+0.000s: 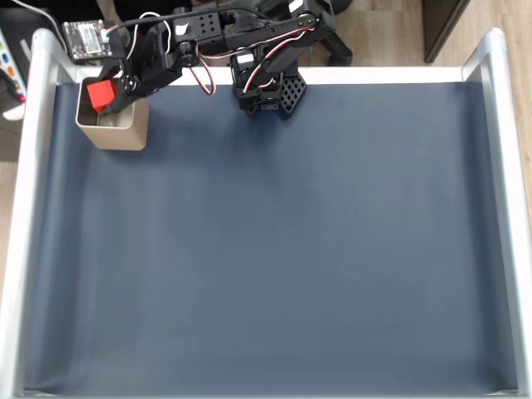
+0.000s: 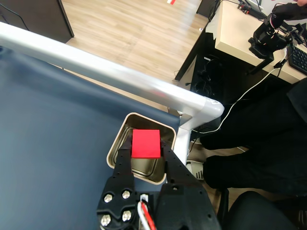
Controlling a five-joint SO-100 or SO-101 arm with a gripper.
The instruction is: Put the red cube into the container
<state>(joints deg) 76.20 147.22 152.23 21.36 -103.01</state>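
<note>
While I watch the wrist view, the gripper (image 2: 145, 154) is clenched on the red cube (image 2: 146, 143), one black finger (image 2: 123, 165) pressed to each side of it. I see the cube held directly above the open mouth of the container (image 2: 116, 143), not resting on its floor. In the fixed view the container (image 1: 116, 133) sits in the far left corner of the dark blue mat (image 1: 274, 249), close to the silver rail (image 1: 29, 166), with the cube (image 1: 101, 94) over its opening and the gripper (image 1: 106, 91) around it.
</note>
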